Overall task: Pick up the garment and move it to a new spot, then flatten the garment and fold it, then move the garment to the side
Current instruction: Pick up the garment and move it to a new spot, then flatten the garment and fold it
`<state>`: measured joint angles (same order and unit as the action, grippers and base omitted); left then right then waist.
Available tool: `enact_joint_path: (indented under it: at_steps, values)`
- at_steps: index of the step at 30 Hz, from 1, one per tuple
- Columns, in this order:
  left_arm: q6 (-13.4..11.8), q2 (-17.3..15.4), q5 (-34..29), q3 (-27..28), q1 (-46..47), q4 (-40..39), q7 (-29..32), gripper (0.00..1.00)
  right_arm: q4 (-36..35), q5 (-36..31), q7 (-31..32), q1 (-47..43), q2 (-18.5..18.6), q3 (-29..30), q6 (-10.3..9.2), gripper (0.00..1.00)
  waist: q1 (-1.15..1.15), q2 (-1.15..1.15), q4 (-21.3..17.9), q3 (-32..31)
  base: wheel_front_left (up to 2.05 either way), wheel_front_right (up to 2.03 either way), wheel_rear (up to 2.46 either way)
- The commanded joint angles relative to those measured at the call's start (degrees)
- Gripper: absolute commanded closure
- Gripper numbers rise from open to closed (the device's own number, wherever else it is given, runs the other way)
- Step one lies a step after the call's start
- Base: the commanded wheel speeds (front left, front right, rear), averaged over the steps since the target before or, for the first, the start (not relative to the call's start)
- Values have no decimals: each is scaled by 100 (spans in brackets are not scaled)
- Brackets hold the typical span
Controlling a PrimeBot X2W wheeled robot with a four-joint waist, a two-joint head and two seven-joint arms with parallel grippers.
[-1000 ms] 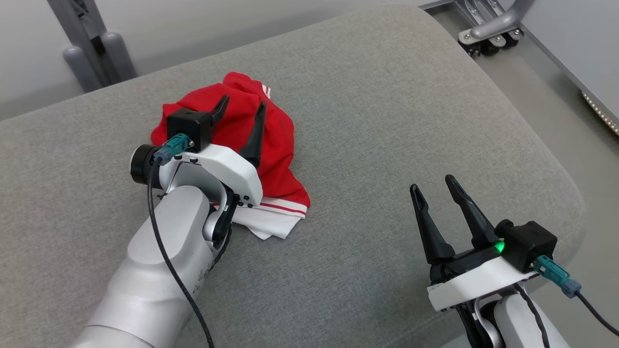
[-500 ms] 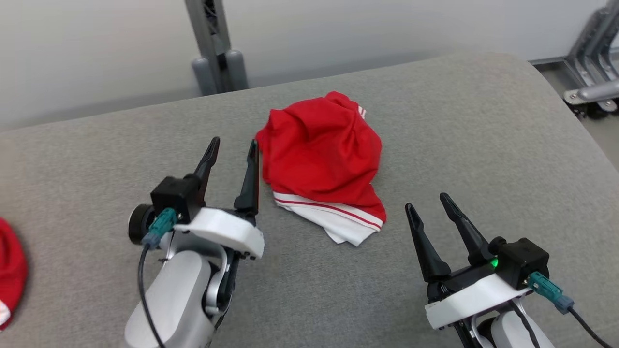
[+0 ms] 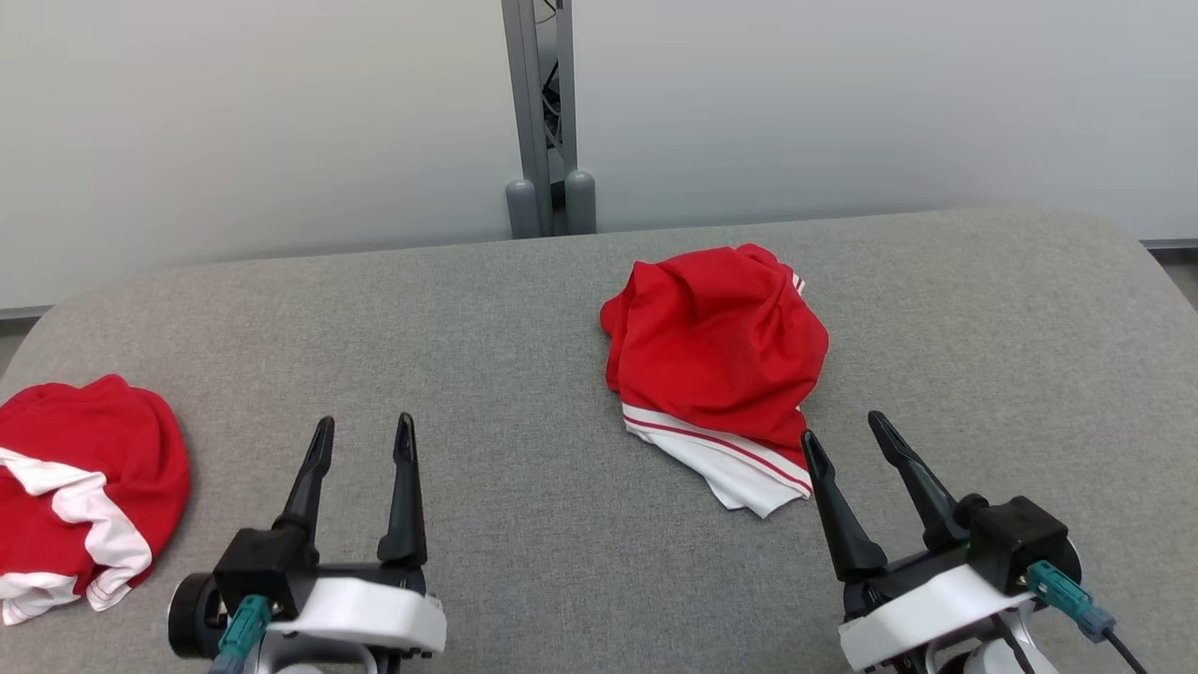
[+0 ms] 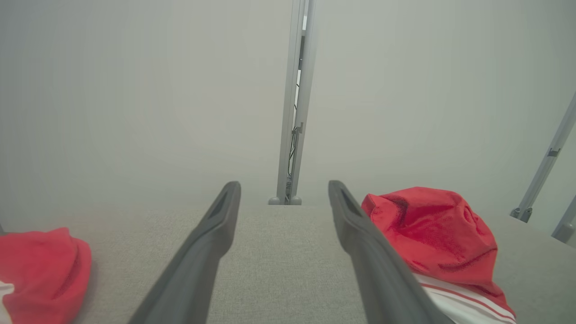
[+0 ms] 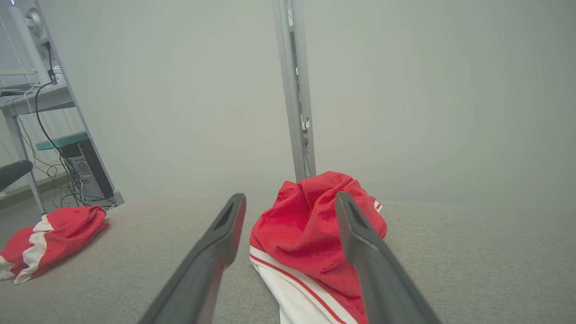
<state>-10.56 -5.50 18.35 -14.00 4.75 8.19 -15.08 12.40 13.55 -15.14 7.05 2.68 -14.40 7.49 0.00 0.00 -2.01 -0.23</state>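
Observation:
The garment point(image 3: 716, 365), red with white striped trim, lies crumpled in a heap on the grey padded surface point(image 3: 487, 337), right of centre. My right gripper point(image 3: 842, 426) stands open just in front of its white edge, fingertips close to the cloth and holding nothing. In the right wrist view the garment point(image 5: 301, 229) sits straight ahead between and beyond the open right gripper point(image 5: 290, 196). My left gripper point(image 3: 365, 423) is open and empty at the lower left, well apart from the heap. From the left wrist, the left gripper point(image 4: 283, 185) points past the garment point(image 4: 427, 229), which lies to its right.
A second red and white garment point(image 3: 84, 477) lies bunched at the surface's left edge, also seen as the second garment point(image 5: 58, 229) far left. A grey metal post point(image 3: 547, 112) rises behind the far edge against a pale wall. A desk with cables point(image 5: 45, 135) stands beyond the left end.
The head camera has swung, bringing the second garment into view. My left gripper, earlier open over the heap, has drawn back to the lower left. The heap stays put.

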Motion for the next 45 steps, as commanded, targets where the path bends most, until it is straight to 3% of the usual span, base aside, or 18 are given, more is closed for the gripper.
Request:
enact_joint_path:
  at_steps: [1, 5, 16, 26, 45]
  values:
    - [30, -8, -103, 99, -226, -142, -11, 0, 4, -40, -2, -119, 39, 63, 1, 0, 0, 0, 20, -96, 0, 0, 0]
    - [-24, 12, -390, 302, -674, -432, -11, 0, -60, -184, -2, -297, 35, 268, 1, 0, 0, 0, 33, -209, 0, 0, 0]
    - [203, 111, -863, 862, -1535, -1010, -12, 0, -394, -492, -2, -883, 36, 599, 1, 0, 0, 0, -54, -469, 0, 0, 0]
    - [256, 155, -1470, 821, -1802, -937, -12, 0, -343, -466, -2, -1147, 35, 693, 1, 0, 0, 0, -97, -548, 0, 0, 0]
    - [353, 229, -1582, 577, -1758, -554, -12, 0, -261, -393, -2, -1123, 37, 635, 1, 0, 0, 0, -168, -605, 0, 0, 0]
